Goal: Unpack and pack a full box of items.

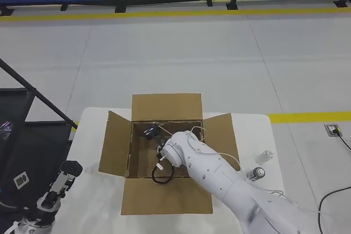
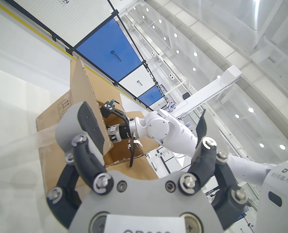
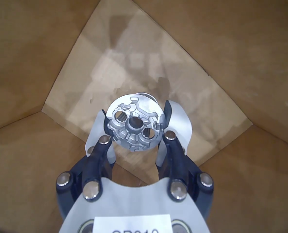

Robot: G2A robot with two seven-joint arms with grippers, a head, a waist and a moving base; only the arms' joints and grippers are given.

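1. Centrally, a white counter [image 1: 251, 126] is seen on a pale grey floor [image 1: 164, 52] marked with yellow lines. A black screen [image 1: 11, 134] is set up to the left of the counter, and a socket [image 1: 332, 128] with a cable is fitted in the floor to the right.
2. An open cardboard box [image 1: 167, 105] is placed on the counter with all four flaps folded outward. A clear bottle [image 1: 264, 156] and a small can [image 1: 256, 173] are stood near each other on the counter, just to the right of the box.
3. The right arm is lowered into the box from the near right side. The right end effector [image 3: 136, 120] is held over the taped bottom of the box. Its fingers [image 3: 168, 112] are opening around a round metal part [image 3: 124, 132] with holes and raised ribs and are at opposite sides of its rim. Whether the part touches the box bottom cannot be told.
4. The left end effector [image 2: 146, 124] is held above the counter's left near edge. Its fingers are spread wide with nothing between them. It is pointed toward the box's left flap and kept apart from it.
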